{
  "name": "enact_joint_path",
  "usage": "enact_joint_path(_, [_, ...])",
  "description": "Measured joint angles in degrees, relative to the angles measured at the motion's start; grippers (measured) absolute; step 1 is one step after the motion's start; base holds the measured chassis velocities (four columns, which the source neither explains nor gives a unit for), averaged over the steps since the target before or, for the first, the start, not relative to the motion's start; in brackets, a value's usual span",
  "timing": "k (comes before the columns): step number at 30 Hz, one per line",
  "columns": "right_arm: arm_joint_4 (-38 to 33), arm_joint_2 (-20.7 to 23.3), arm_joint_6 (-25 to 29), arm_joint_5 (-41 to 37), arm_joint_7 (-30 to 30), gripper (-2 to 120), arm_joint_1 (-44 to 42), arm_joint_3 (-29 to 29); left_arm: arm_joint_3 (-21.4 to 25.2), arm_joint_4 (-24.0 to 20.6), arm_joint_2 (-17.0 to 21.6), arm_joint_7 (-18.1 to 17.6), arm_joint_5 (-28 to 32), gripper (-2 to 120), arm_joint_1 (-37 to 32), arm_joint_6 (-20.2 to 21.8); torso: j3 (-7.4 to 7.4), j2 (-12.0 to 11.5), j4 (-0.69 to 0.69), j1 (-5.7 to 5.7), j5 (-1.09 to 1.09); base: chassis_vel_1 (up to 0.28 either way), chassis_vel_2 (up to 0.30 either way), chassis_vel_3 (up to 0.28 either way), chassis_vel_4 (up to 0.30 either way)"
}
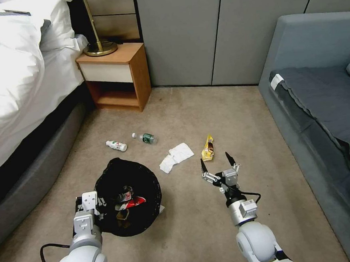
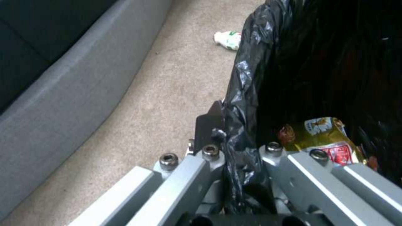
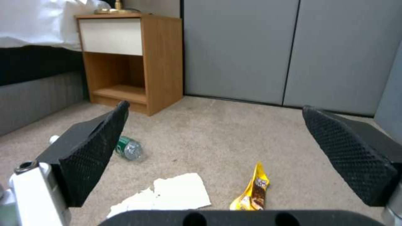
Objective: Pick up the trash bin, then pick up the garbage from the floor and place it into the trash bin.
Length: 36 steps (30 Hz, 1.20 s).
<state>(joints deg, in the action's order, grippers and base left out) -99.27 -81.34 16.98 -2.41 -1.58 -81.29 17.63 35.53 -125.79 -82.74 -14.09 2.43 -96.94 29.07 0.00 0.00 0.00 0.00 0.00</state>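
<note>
The trash bin (image 1: 128,196) sits lower left of the head view, its bag-lined rim clamped by the left claw (image 2: 234,147); a few wrappers already lie inside. Still on the carpet mid-frame: white paper (image 1: 176,156), two bottles (image 1: 144,138), a yellow wrapper (image 1: 207,148). The right claw (image 1: 216,163) hovers spread wide, empty, well above and short of that wrapper
</note>
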Motion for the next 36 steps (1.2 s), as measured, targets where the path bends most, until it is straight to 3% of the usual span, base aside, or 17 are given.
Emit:
enact_joint_path(11, [-0.87, 0.17, -0.61, 0.00, -0.12, 100, 0.60, 0.21, 0.02, -0.82, -0.08, 0.14, -0.05, 1, -0.78, -0.16, 0.00, 0.00, 0.00, 0.00, 0.00, 0.025, 0.032, 0.036, 0.029])
enact_joint_path(36, [-0.96, 0.65, -1.04, 0.14, 0.05, 100, 1.26, -0.36, 0.55, -1.06, 0.15, -0.09, 0.48, 1, -0.21, -0.11, 0.00, 0.00, 0.02, 0.00, 0.00, 0.111, 0.113, 0.109, 0.110])
